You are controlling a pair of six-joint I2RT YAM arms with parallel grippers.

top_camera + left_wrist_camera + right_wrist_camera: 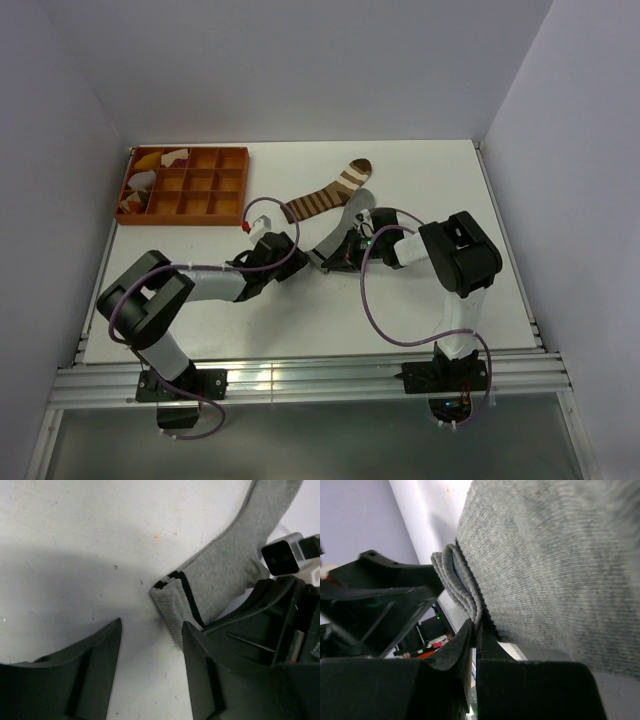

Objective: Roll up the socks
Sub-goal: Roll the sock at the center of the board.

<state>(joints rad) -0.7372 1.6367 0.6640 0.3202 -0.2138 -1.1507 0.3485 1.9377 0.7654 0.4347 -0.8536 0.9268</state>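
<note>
My left pincer point(152, 626) stands partly wide and holds nothing. The folded, dark-striped cuff of the grey sock point(225, 570) lies on the desk point(75, 525) just ahead of the gap between its fingers. My right pincer point(476, 630) is closed tight, nipping that sock's folded edge. The brown striped sock point(325, 195) lies flat just beside it, farther back.
</note>
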